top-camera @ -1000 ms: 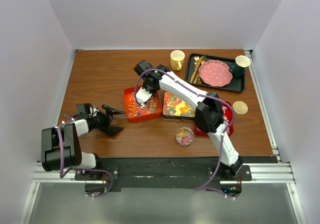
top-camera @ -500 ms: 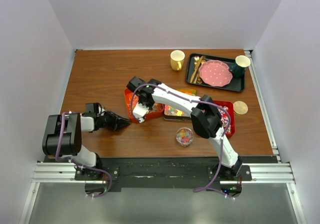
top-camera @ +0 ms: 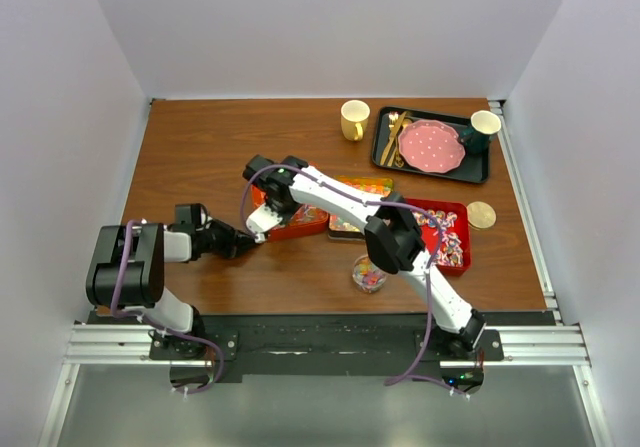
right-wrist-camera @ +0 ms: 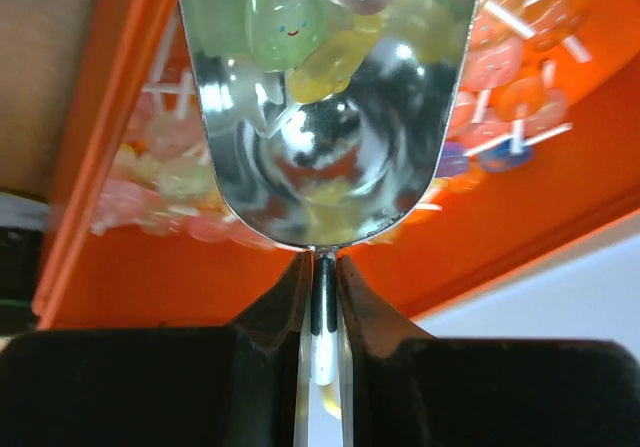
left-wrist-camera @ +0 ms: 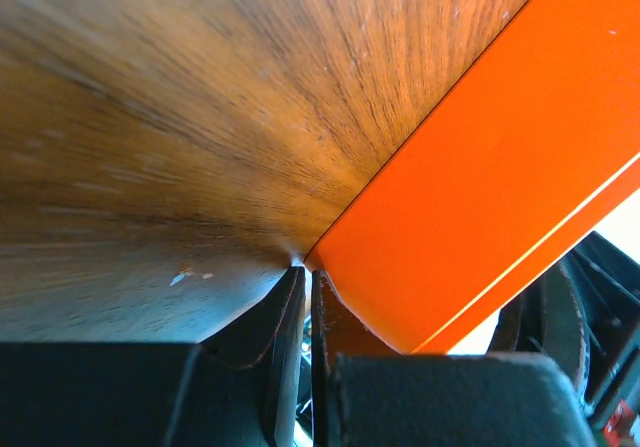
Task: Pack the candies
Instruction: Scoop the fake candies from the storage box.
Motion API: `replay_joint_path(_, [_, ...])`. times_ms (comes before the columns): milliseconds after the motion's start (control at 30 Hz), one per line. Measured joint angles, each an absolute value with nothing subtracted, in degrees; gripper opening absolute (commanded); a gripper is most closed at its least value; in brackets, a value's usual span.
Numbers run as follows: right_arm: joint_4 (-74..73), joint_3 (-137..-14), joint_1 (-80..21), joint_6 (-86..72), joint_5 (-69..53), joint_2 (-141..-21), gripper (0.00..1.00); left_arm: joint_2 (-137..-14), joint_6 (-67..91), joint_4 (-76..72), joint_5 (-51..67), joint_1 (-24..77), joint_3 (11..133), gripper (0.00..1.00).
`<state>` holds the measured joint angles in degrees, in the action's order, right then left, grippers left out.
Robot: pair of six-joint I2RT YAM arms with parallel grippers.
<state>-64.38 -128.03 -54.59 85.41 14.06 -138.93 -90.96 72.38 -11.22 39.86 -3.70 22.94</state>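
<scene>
An orange tray of orange candies on white sticks lies mid-table. My right gripper hangs over its left part. It is shut on the thin handle of a metal scoop, which holds pale green, yellow and pink gummies. My left gripper lies low on the wood at the tray's near-left corner. Its jaws are shut to a thin slit, their tips against the tray wall. Nothing shows between them.
To the right of the orange tray sit a tray of mixed gummies and a red tray of wrapped candies. A small clear cup holding candies stands in front. At the back are a yellow mug and a black tray with a pink plate.
My left gripper slid right to the orange tray's corner and closed from wide open. My right arm carried the scoop leftward and nearer across the orange tray.
</scene>
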Motion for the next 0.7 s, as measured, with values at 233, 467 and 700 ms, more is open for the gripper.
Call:
replay_joint_path(233, [-64.79, -125.03, -49.98, 78.06, 3.14, -137.82, 0.0, -90.08, 72.03, -10.24, 39.92, -3.9, 23.14, 0.17])
replay_joint_path(467, [-63.9, -121.71, -45.82, 74.5, -7.79, -136.62, 0.0, -90.32, 65.65, 4.01, 42.17, -5.85, 29.02, 0.45])
replay_joint_path(700, [-62.78, -116.97, -44.03, 71.75, -10.07, -133.43, 0.0, -90.94, 51.72, 19.51, 42.96, -8.51, 40.25, 0.53])
